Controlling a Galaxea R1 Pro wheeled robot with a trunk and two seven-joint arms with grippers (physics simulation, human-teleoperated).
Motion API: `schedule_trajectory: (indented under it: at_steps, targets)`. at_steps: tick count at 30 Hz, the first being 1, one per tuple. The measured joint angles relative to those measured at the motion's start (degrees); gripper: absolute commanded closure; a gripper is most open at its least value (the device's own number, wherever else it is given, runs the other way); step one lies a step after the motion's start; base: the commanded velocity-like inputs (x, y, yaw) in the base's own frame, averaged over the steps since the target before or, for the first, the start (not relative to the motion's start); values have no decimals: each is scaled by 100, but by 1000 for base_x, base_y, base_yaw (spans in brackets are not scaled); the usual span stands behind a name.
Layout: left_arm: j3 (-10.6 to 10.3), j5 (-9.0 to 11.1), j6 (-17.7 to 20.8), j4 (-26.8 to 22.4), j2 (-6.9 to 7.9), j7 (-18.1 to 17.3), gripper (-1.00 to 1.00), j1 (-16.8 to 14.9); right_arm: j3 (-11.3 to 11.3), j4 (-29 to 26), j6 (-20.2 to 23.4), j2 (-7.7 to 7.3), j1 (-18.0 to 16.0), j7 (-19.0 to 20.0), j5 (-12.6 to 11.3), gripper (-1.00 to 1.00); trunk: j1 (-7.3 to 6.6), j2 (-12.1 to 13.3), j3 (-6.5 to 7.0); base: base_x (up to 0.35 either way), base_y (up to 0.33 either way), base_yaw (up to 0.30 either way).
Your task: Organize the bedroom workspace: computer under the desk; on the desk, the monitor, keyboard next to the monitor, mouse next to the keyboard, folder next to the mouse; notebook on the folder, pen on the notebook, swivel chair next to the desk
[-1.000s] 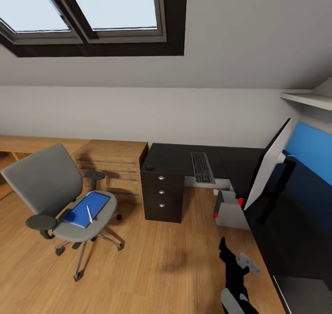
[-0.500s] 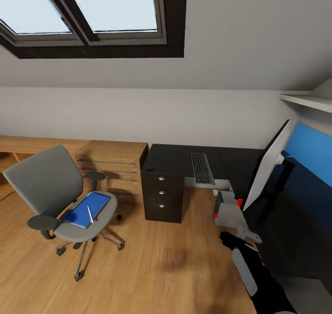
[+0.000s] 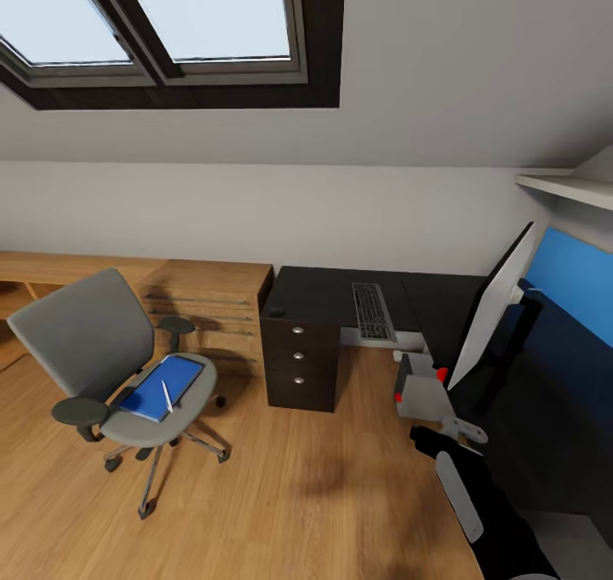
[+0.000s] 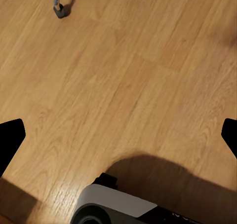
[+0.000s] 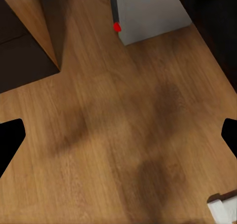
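Overall, one swivel chair (image 3: 102, 354) – one folder (image 3: 159, 387), one pen (image 3: 167, 396) on it, both claws spread wide.

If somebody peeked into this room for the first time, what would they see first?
Probably the grey chair on the wooden floor at the left, with a bright blue folder and a white pen on its seat. Next, the black desk with the keyboard on top, and the big monitor at the right.

Wooden floor (image 3: 281, 495) carries swivel chair (image 3: 111, 367), computer (image 3: 421, 390), desk (image 3: 340, 295); keyboard (image 3: 373, 309), monitor (image 3: 494, 307) on desk.
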Motion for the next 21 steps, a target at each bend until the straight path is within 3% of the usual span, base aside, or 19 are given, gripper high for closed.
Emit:
schedule_trajectory:
  at_steps: [7,10,13,14,21]
  targets:
    - [4,-3,-7,1,4,-12,-100,0,-11,-7,2,-75,1,-1,66,-100,0,0,3,0,0,-17]
    - [1,-6,-8,4,2,-14,-100,0,15,7,2,-285,1,11,96,-100,0,0,11,0,0,-107]
    - [1,-7,-13,50,0,-15,-100,0,50,16,1,-384,1,21,123,-100,0,0,22,0,0,-184]
    - [5,-8,-17,109,-1,-15,-100,0,126,17,5,-432,1,28,288,-100,0,0,26,0,0,-227]
    - [0,-16,-18,142,-1,-16,-100,0,185,16,15,-466,1,45,712,-100,0,0,56,0,0,-249]
